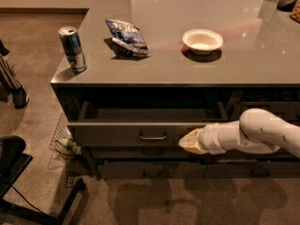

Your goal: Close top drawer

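As things stand: top drawer (112, 134) part-open, at 6 o'clock from the chip bag (126, 36).
Gripper (187, 143): fingers pinched together, empty, at the drawer front, 3 o'clock of the pull handle (153, 137).
Remaining: pushing it flush.

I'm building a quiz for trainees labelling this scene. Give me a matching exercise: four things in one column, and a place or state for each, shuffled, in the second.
Column one:
1. can
2. white bowl
3. top drawer
4. gripper

Column two:
A. low at the drawer's front, right of its handle
B. partly open under the countertop
C. upright near the countertop's left edge
D. on the countertop, right of the chip bag

Pairs: 1-C, 2-D, 3-B, 4-A
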Robot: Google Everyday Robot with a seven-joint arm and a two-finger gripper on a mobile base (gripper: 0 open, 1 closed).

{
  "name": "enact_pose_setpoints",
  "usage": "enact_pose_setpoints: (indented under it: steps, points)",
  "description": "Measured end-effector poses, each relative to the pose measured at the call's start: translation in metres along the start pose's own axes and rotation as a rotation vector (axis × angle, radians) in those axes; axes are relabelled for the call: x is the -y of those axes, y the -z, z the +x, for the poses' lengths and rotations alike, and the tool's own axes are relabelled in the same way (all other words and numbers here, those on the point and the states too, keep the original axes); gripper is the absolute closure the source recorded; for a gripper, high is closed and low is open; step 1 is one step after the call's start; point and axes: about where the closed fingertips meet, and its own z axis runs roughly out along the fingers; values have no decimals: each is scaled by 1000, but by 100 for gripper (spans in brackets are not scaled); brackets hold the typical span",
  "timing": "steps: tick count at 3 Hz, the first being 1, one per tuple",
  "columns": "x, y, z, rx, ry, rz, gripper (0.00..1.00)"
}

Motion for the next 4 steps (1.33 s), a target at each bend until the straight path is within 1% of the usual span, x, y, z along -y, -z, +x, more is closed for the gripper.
enact_pose_setpoints:
  steps: [1,2,3,4]
  points:
    - [21,-11,-8,-2,17,4,100]
    - [22,-12,-8,-3,18,3,100]
    - [47,-20,-7,-13,25,9,100]
    - [53,-22,-7,-16,27,10,100]
